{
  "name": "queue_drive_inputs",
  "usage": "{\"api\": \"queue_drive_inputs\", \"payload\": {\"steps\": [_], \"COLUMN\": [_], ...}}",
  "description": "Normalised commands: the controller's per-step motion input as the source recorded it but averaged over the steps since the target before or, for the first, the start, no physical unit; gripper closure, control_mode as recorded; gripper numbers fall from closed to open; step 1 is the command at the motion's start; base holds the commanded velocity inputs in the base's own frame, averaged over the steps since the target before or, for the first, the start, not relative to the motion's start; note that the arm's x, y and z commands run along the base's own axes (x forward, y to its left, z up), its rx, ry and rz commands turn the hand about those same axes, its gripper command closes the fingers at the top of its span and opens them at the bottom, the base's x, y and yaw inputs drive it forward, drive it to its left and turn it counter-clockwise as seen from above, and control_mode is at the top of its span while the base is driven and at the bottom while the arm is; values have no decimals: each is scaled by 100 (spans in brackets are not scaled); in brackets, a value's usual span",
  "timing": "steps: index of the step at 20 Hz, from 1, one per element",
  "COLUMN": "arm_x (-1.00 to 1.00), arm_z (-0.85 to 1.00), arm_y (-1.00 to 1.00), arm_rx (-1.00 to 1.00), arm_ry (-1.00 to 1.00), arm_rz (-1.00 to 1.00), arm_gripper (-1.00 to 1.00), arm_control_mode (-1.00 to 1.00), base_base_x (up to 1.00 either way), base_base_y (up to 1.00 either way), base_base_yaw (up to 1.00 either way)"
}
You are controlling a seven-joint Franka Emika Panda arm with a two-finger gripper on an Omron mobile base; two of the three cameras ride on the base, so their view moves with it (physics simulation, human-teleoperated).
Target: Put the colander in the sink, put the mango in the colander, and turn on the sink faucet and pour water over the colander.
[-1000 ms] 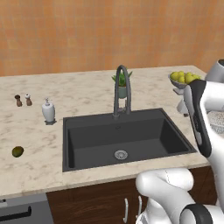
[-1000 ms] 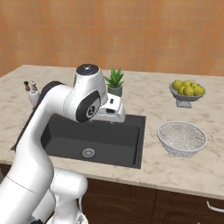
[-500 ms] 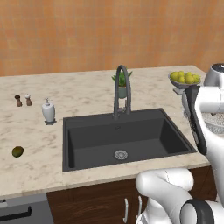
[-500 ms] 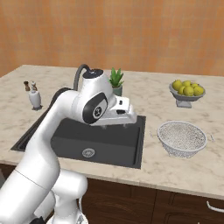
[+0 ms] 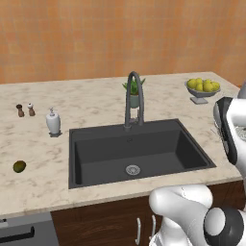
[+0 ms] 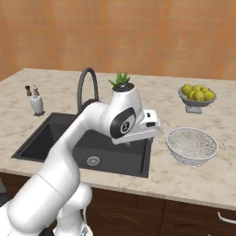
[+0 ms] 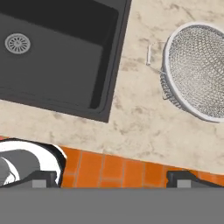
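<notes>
- Marble-look worktop (image 6: 198,175) ran under an orange wall, with the dark sink (image 5: 110,153) sunk into it and the gooseneck sink faucet (image 5: 133,96) standing at its back edge.
- No brand names or readable writing anywhere that I could make out.
- White arm was bent over the sink's right edge in the right base view, hand pointing down at the worktop just left of the colander (image 6: 191,145).
- Claw (image 7: 113,179) was spread wide with nothing between the tips; in the hand view the two tips sat far apart at the bottom, looking down at the sink corner and the colander.
- Colander sat upright on the worktop to the right of the sink, near it but not touching.
- Mango (image 5: 19,166) lay on the worktop well off to the left of the sink.
- Soap bottle (image 5: 53,122), two little shakers (image 5: 25,110), a potted plant (image 6: 121,82) and a bowl of yellow-green fruit (image 6: 197,94) were also on the worktop.
</notes>
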Motion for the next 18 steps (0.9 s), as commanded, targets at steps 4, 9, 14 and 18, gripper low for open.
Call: {"api": "queue_drive_inputs", "payload": {"steps": [4,9,14,18], "arm_x": [4,20,40,51], "arm_z": [-23,-30,-33,-27], "arm_y": [-57,-42,-21,-34], "arm_rx": [-5,-8,-9,-1], "arm_ry": [1,4,0,10], "arm_rz": [18,13,10,9], "arm_gripper": [-100,-100,-100,-100], "arm_control_mode": [-100,-100,-100,-100], "base_base_x": [0,0,0,0], "base_base_y": [0,0,0,0], "base_base_yaw": [0,0,0,0]}}
